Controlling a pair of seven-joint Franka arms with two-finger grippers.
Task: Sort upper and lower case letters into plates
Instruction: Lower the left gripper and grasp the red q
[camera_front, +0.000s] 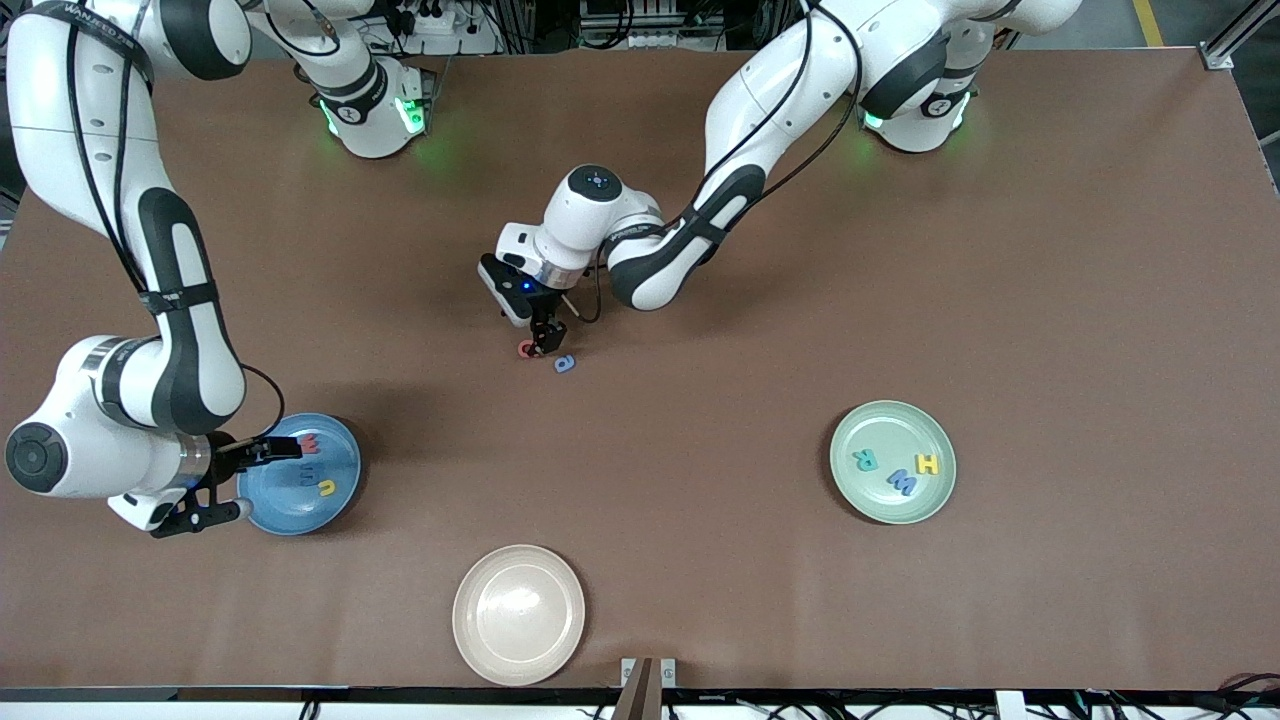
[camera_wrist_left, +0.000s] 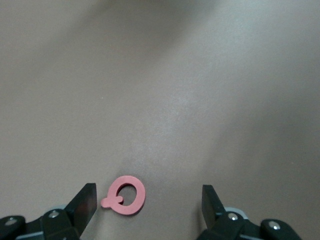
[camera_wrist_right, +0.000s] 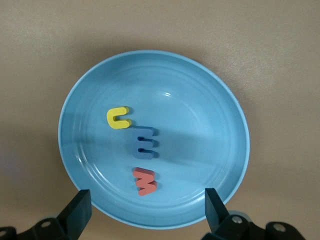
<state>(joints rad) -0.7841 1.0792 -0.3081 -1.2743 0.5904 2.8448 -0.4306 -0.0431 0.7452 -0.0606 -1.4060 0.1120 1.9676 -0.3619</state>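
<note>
Down at mid-table, my left gripper (camera_front: 545, 345) is right over the red Q (camera_wrist_left: 125, 195), fingers set fairly wide with the little foam ring sitting flat on the brown table (camera_front: 700, 560) between them, not touching either one as far as the left wrist view shows. The Q is a fat pinkish-red loop with a stubby tail. Just beside it, a touch nearer the front camera, lies the blue a (camera_front: 565, 363), also flat on the table.

My right gripper (camera_front: 245, 478) hangs over the rim of the blue plate (camera_wrist_right: 215, 115) at the right arm's end, fingers spread wide and holding nothing. That plate has three letters in a row: a yellow u (camera_wrist_right: 119, 118), a blue m (camera_wrist_right: 144, 142) and a red w (camera_wrist_right: 144, 181).

The mint green plate (camera_front: 870, 430) sits toward the left arm's end and holds a teal R (camera_front: 865, 459), a blue W (camera_front: 901, 482) and a yellow H (camera_front: 928, 463). The beige plate (camera_front: 518, 613) is closest to the front camera.

From the front, the left fingers cover part of the Q, and the blue m barely stands out against the blue plate; the right gripper hides a bit of that plate's rim. The letters in the green plate are small, so I'm reading them as best I can.
</note>
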